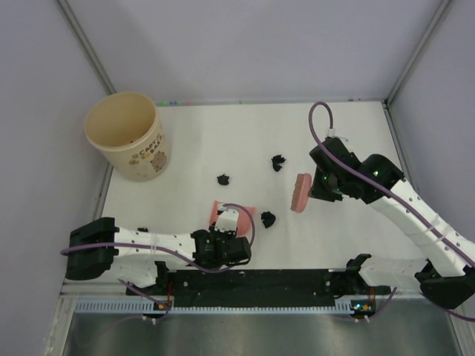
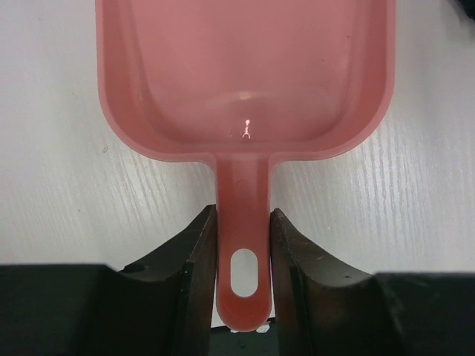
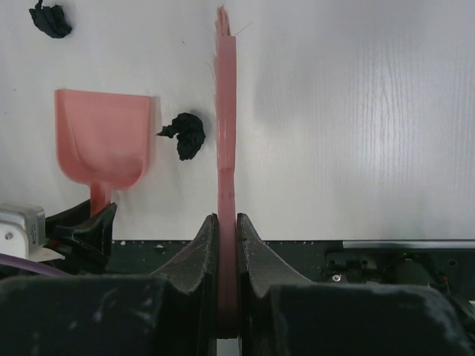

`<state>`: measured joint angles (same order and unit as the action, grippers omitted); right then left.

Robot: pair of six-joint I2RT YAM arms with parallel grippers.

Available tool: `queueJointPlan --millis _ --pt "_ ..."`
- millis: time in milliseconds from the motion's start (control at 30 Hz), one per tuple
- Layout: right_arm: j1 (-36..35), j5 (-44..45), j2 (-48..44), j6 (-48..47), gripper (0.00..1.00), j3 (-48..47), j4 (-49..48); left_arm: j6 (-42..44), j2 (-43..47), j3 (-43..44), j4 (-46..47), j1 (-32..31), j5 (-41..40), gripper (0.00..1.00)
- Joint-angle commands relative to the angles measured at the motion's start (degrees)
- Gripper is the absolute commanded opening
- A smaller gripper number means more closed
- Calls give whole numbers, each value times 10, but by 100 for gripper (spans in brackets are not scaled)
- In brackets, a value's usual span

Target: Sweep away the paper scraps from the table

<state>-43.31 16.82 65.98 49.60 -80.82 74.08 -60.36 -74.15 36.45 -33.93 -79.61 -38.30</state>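
Three black paper scraps lie on the white table (image 1: 356,237): one at mid-left (image 1: 223,179), one farther back (image 1: 278,162), one just right of the pink dustpan (image 1: 268,219). My left gripper (image 1: 225,231) is shut on the dustpan's handle (image 2: 243,252); the pan (image 2: 245,74) rests flat on the table and is empty. My right gripper (image 1: 315,187) is shut on a pink brush (image 1: 301,192), held edge-on right of the scraps. In the right wrist view the brush (image 3: 226,148) stands beside the nearest scrap (image 3: 185,133), with the dustpan (image 3: 104,137) to its left.
A cream cup (image 1: 126,137) stands at the back left corner. A black strip (image 1: 260,282) runs along the table's near edge. Grey-lilac walls close in the left, back and right sides. A small dark speck (image 1: 142,229) lies by the left arm.
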Motion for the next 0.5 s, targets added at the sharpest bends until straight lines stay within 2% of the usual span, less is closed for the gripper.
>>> queueJointPlan --millis 0,167,300,467 --pt "5 11 -19 0 0 9 -25 -6 23 17 -31 -3 -23 26" --pt "5 14 -17 -22 0 18 -43 20 70 49 -96 -2 -24 19" --pt "5 18 -13 -57 0 24 -67 59 102 64 -128 -2 15 1" --pt "7 30 -5 -91 0 43 -87 100 143 89 -183 -2 64 0"
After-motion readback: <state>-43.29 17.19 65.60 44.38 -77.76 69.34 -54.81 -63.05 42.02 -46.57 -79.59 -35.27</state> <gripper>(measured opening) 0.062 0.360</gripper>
